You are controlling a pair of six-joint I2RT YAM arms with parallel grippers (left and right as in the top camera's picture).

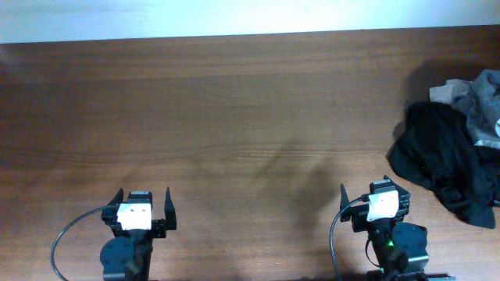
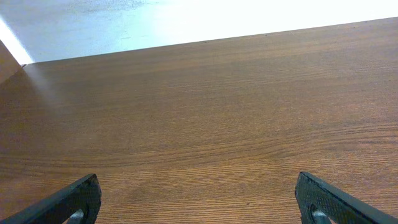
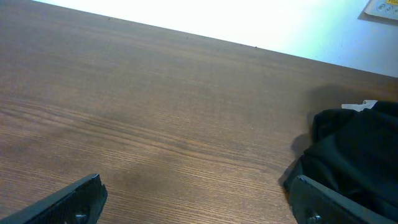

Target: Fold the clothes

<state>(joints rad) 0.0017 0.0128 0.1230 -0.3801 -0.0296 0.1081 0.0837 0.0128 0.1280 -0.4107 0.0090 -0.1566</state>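
Note:
The clothes lie in a heap at the table's right edge. Crumpled grey-olive fabric (image 1: pixel 478 95) shows at the back of the heap, partly under a larger black garment (image 1: pixel 449 160). I cannot make out its shape. My left gripper (image 1: pixel 143 193) hovers near the front edge on the left, open, with only bare wood between its fingers (image 2: pixel 81 196). My right gripper (image 1: pixel 373 191) is at the front right, also open and holding nothing. Its right finger (image 3: pixel 323 199) stands just short of the black garment (image 3: pixel 360 146).
The brown wooden table (image 1: pixel 234 117) runs to a far edge, with a pale floor (image 1: pixel 234 16) beyond it. A small white tag (image 3: pixel 360 106) shows on the black garment. A white power strip lies past the far edge.

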